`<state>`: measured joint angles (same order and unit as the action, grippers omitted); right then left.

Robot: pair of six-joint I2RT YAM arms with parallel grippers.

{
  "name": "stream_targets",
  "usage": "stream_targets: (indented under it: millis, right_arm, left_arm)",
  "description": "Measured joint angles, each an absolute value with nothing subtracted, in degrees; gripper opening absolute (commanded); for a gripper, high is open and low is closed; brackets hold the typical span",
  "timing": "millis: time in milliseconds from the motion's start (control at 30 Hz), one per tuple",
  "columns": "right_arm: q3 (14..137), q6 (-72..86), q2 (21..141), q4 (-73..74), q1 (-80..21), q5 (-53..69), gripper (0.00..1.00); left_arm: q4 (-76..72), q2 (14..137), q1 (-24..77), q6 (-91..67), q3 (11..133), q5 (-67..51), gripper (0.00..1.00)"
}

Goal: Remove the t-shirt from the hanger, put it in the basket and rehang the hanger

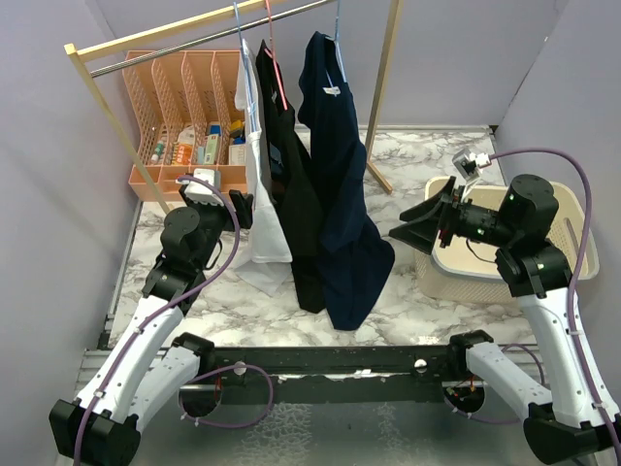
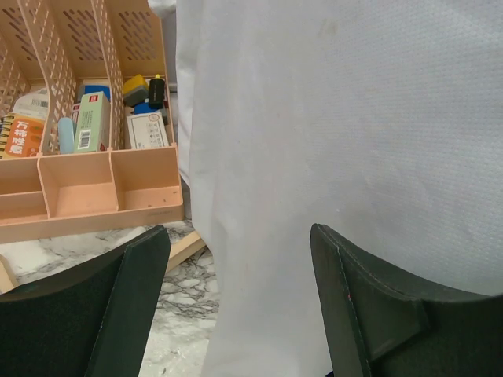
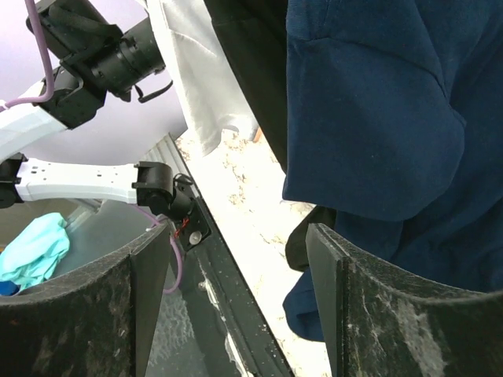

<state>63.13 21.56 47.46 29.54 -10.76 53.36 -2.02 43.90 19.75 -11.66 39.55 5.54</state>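
A grey-veined white marble worktop (image 1: 408, 291) carries a wooden-framed clothes rail with a metal bar (image 1: 194, 39) across its far side. Three garments hang from it on thin hangers (image 1: 339, 39), all still on: a navy blue t-shirt (image 1: 340, 194) on the right, a black t-shirt (image 1: 296, 214) in the middle and a white t-shirt (image 1: 264, 223) on the left. A cream plastic laundry basket (image 1: 572, 209) sits on the right and a peach slotted organiser (image 1: 184, 97) on the far left. The left end effector (image 2: 240, 236) is spread wide, just beside the white fabric. The right end effector (image 3: 236, 236) is released, near the navy hem.
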Motion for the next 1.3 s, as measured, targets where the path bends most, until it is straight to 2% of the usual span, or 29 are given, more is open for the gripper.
stream_targets:
  millis: [200, 333, 433, 600, 833, 1033, 1300]
  right_arm:
    - [63.3, 21.1, 48.1, 29.6, -10.8, 53.4, 0.77]
    - [66.2, 20.5, 50.5, 30.2, -10.8, 53.1, 0.75]
    - [71.7, 19.8, 53.6, 30.7, -10.8, 51.5, 0.67]
    - [88.0, 17.7, 62.7, 35.4, -10.8, 46.0, 0.6]
    - [118.6, 14.6, 81.5, 43.5, -12.3, 34.3, 0.61]
    - [143.3, 12.5, 98.2, 51.2, -22.7, 22.7, 0.62]
    - [141.5, 11.2, 101.9, 52.6, -26.0, 11.5, 0.61]
  left_arm:
    - [-2.0, 43.8, 19.7, -11.7, 39.6, 5.6, 0.75]
    - [-2.0, 43.8, 19.7, -11.7, 39.6, 5.6, 0.75]
    - [-2.0, 43.8, 19.7, -11.7, 39.6, 5.6, 0.75]
    - [-2.0, 43.7, 19.7, -11.9, 39.6, 5.6, 0.75]
    - [-2.1, 43.7, 19.7, -12.1, 39.6, 5.6, 0.75]
    - [-2.1, 43.7, 19.7, -12.1, 39.6, 5.6, 0.75]
    - [-2.1, 43.8, 19.7, -12.1, 39.6, 5.6, 0.75]
